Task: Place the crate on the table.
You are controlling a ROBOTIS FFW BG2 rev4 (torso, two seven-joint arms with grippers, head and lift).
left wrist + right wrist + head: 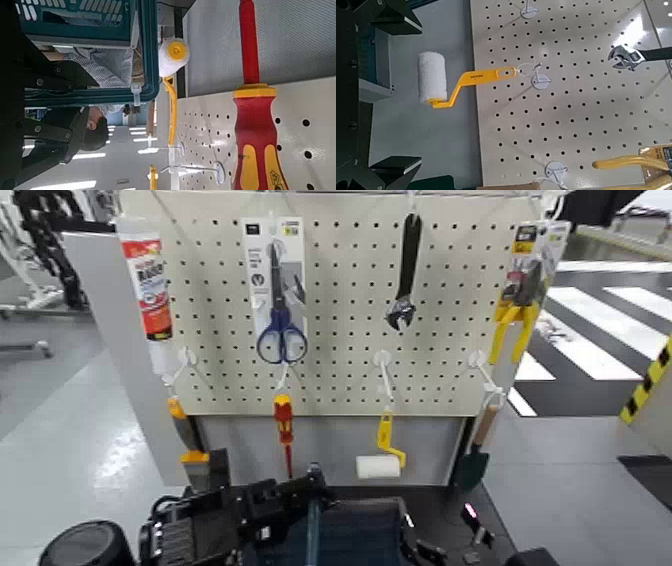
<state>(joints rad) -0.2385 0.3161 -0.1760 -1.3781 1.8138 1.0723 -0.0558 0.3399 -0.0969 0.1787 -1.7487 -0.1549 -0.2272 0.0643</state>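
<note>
So the dark blue-grey plastic crate with the lattice walls and thick rim (360, 530) is down at the bottom centre of the head view, with its thin upright bar (313, 532) showing toward its left side. The left tool (93, 97) is clenched on the crate: in the left wrist view its two black fingers come in on opposite sides of the rim, so they're touching it, not just hanging beside it. In the head view that arm comes in from the lower left.

The right tool (415, 93) is released, fingers standing wide apart, and that arm is in the lower right of the head view, just beside the crate's right side. Can't tell if it's touching the crate.

The matte black tabletop (435, 508) shows at the lower centre-right, around and behind the crate. Honestly can't tell whether the crate's underside is on it or above it.

Just past the crate there's a beige perforated pegboard (345, 290) filling the upper middle. A white paint roller with a yellow handle (378, 466) hangs behind the crate, and a red and yellow screwdriver (284, 422) hangs left of that. A person in grey (101, 70) also shows beyond the crate in the left wrist view.
</note>
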